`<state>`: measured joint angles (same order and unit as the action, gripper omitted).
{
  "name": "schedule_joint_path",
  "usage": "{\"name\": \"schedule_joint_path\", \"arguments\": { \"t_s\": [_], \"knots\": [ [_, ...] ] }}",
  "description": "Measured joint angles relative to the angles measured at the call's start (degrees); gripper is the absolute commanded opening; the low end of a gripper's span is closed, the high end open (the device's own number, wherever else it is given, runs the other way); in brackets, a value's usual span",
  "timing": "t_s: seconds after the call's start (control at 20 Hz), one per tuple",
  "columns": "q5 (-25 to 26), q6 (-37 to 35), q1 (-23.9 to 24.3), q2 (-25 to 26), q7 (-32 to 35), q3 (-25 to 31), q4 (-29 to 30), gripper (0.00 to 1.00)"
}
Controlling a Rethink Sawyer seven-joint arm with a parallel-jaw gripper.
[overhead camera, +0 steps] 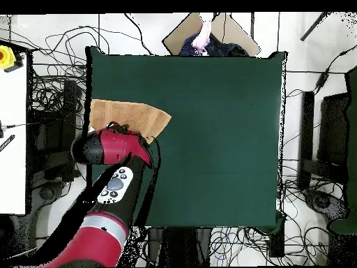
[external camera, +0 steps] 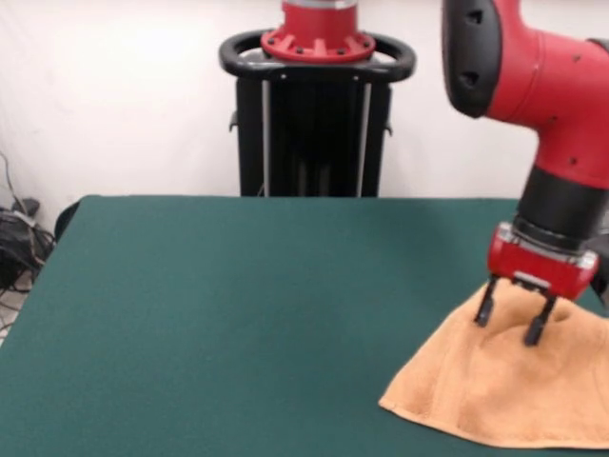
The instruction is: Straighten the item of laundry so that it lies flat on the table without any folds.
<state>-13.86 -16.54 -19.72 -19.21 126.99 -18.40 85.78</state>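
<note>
The orange-tan towel [external camera: 504,381] lies at the right near corner of the dark green table [external camera: 238,314] in the front view, with its right part running out of the picture. Its left corner is pointed and its surface looks a little rumpled. My gripper [external camera: 512,319] hangs over the towel's far part with its two black fingers [external camera: 485,309] apart, tips at or just above the cloth. In the overhead view the towel [overhead camera: 129,114] lies at the table's [overhead camera: 223,125] left edge, and my arm [overhead camera: 115,150] covers its lower part.
The robot's black pedestal [external camera: 314,124] stands at the table's far side. A cardboard box with cloth items shows at the top edge of the overhead view. Cables and equipment lie on the floor around the table.
</note>
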Motion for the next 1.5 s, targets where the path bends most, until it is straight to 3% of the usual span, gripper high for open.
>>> {"name": "schedule_joint_path", "arguments": {
  "t_s": [0.35, 0.85, 0.9, 1.25, 1.5],
  "knots": [
    [4.80, 1.21, 3.17, 0.15, 0.00, 1.22, 1.95, 1.00],
    [10.66, 6.76, 10.43, 1.53, 0.00, 7.42, 2.28, 1.00],
    [11.18, 6.78, 10.92, 1.31, 0.00, 8.03, 2.34, 0.00],
    [14.02, 6.72, 13.52, 0.22, 0.00, 10.89, 2.59, 0.00],
    [19.22, 6.80, 18.22, -1.62, -0.01, 14.88, 4.40, 0.00]
  ]
}}
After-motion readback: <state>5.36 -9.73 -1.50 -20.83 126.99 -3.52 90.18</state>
